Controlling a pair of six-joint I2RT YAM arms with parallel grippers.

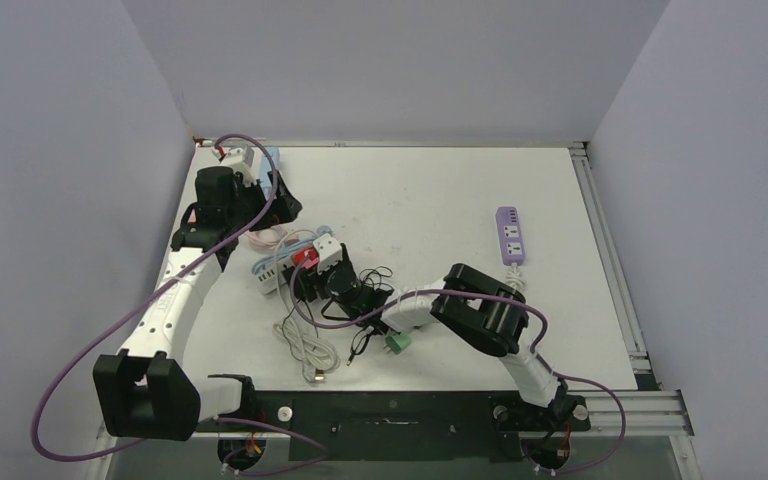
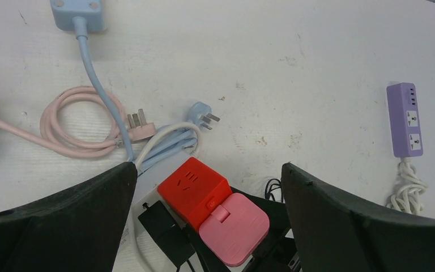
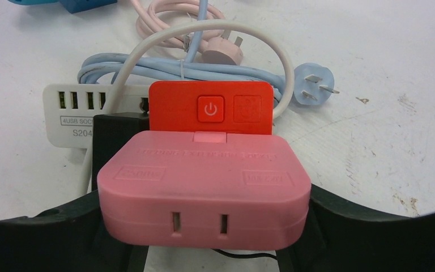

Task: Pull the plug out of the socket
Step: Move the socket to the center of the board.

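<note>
The right gripper [image 3: 204, 229] is clamped on the pink rounded plastic plug [image 3: 204, 181], which sits in the red plastic socket cube [image 3: 210, 107] at its 4 o'clock. The left gripper [image 2: 209, 218] hangs spread, holding nothing. Unbraced, the cube would likely drag along with the pull.

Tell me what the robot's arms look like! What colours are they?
The left arm and the right arm both have white tubes joined by chunky black joints. A purple cable loops along each one. The fingers are wide, black and curved.
</note>
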